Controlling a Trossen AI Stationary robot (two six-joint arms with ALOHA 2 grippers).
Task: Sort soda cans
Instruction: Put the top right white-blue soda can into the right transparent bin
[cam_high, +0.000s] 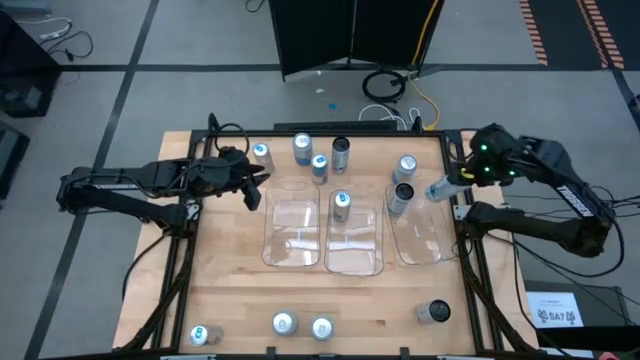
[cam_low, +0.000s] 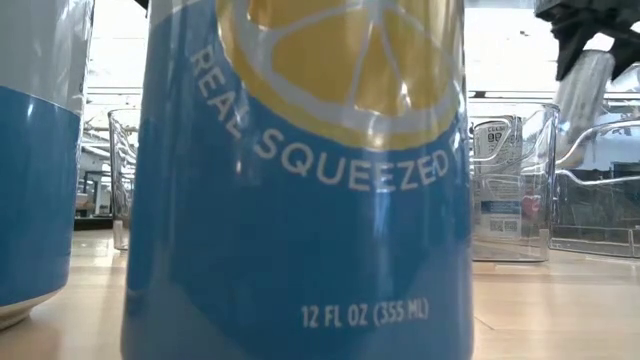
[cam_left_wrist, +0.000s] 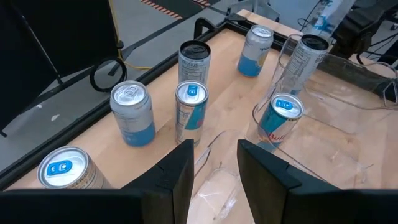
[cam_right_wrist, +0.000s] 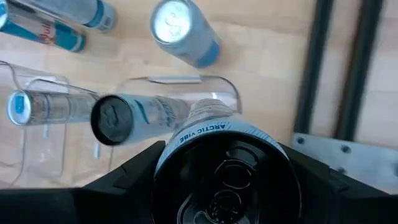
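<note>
A slim "Arctic Vibe" can (cam_right_wrist: 224, 168) is being held clamped in the right gripper (cam_high: 447, 186), tilted, just above the far right corner of the right-hand clear tray (cam_high: 425, 240). So that's the can in play, being carried in over that tray.

Trouble spot: a dark-topped can (cam_high: 401, 197) is already standing inside that tray, right by the carried one, and a blue-and-silver can (cam_high: 405, 168) is sitting on the table just beyond the tray's far wall. If the tilted can is being lowered without getting straightened, the standing one is probably getting knocked over, or the tray wall is getting clipped and the tray shoved.

The left gripper (cam_left_wrist: 214, 171) is being kept with its fingers apart and nothing between them, over the far left corner of the left tray (cam_high: 292, 232), near a cluster of cans (cam_high: 300, 155). A careless swing there is likely tipping the Red Bull can (cam_left_wrist: 190, 112) right ahead of it.
</note>
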